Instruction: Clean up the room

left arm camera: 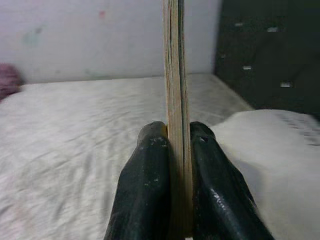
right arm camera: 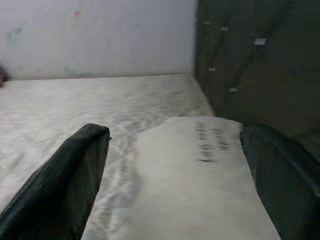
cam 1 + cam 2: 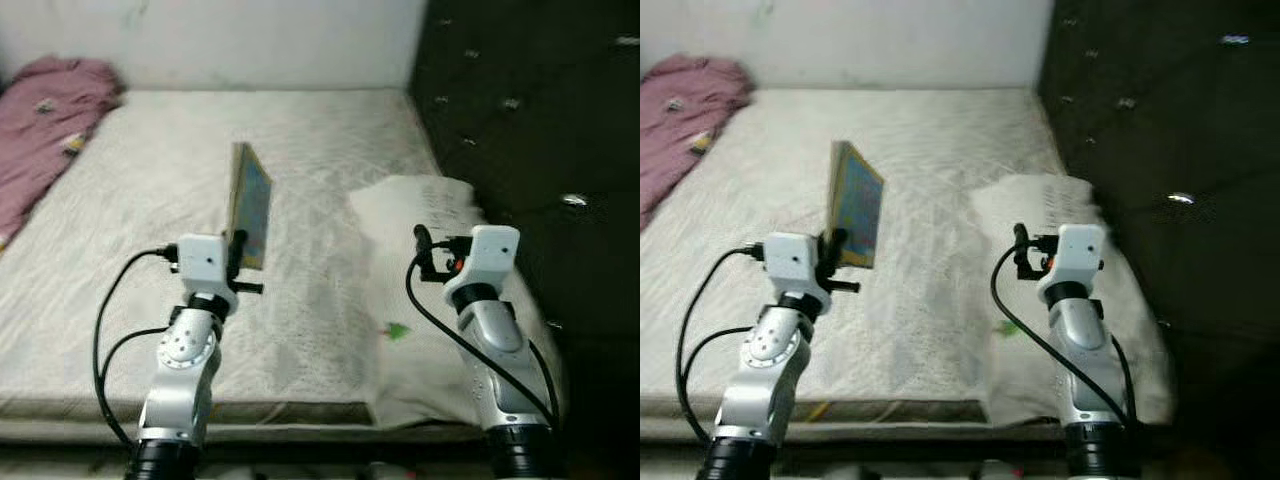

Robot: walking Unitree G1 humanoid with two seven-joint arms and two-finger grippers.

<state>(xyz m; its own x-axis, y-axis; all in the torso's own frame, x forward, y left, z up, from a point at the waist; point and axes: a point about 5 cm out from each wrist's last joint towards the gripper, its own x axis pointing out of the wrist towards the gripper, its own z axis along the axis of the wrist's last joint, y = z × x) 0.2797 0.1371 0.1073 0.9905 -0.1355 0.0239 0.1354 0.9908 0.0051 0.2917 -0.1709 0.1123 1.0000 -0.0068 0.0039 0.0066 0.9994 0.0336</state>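
One book (image 3: 249, 205) clamped upright in left end effector (image 1: 174, 150); right end effector (image 2: 175, 150) gapes wide.

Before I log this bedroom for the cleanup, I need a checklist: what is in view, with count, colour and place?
Book: one, blue-and-yellow cover, held upright above the mattress.
Mattress: one, off-white, spanning the scene.
Pillow: one, off-white, on the mattress beside the headboard.
Cloth: one, pink, bunched at the far left of the mattress.
Tree print: one, green, small, near the pillow's front edge.
Headboard: one, dark, tufted, on the right.
Wall: white, behind the bed.
Left gripper: shut on the book.
Right gripper: open, over the pillow.
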